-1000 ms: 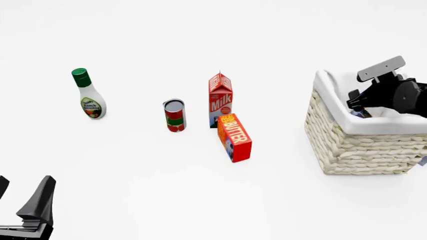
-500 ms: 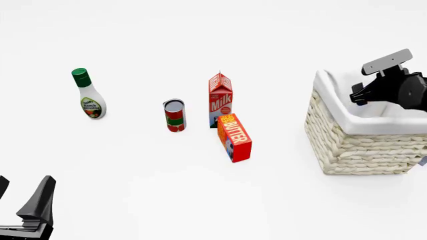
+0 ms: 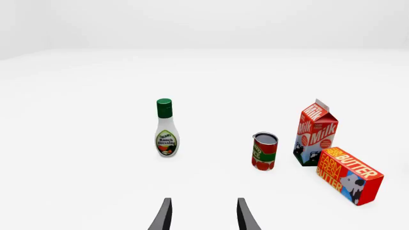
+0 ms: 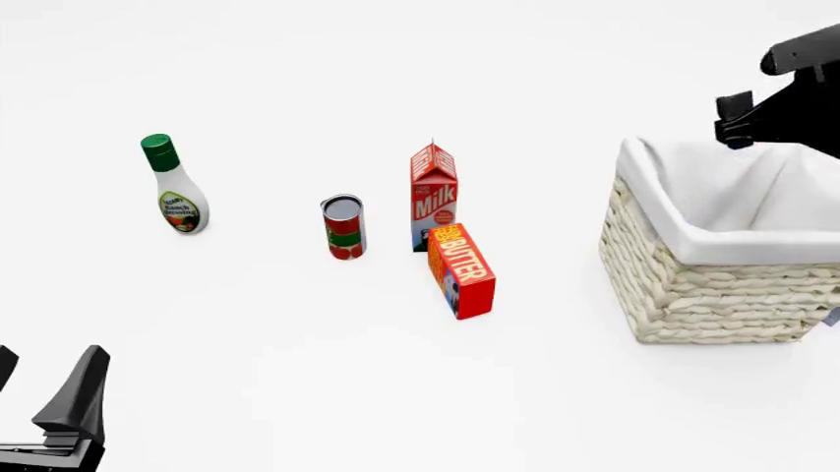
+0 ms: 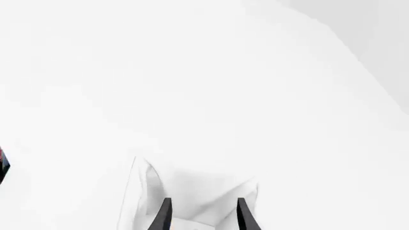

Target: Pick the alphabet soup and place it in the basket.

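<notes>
The alphabet soup can shows in no view; the basket's inside is only partly visible. The woven cream basket (image 4: 709, 285) with white cloth lining stands at the right of the table. My right gripper (image 4: 731, 118) hangs open and empty above the basket's far rim. In the right wrist view its fingers (image 5: 164, 215) stand apart over the white lining (image 5: 191, 184). My left gripper (image 4: 39, 398) is open and empty at the near left corner, far from the basket; it also shows open in the left wrist view (image 3: 201, 218).
A red-and-green can (image 4: 344, 228) stands mid-table, with a milk carton (image 4: 435, 197) standing and a butter box (image 4: 462, 270) lying just right of it. A green-capped dressing bottle (image 4: 175, 187) stands at the left.
My right gripper has risen out of the basket, up and to the right. A dark object seen at its fingertips one second ago no longer shows. The left arm has not moved.
</notes>
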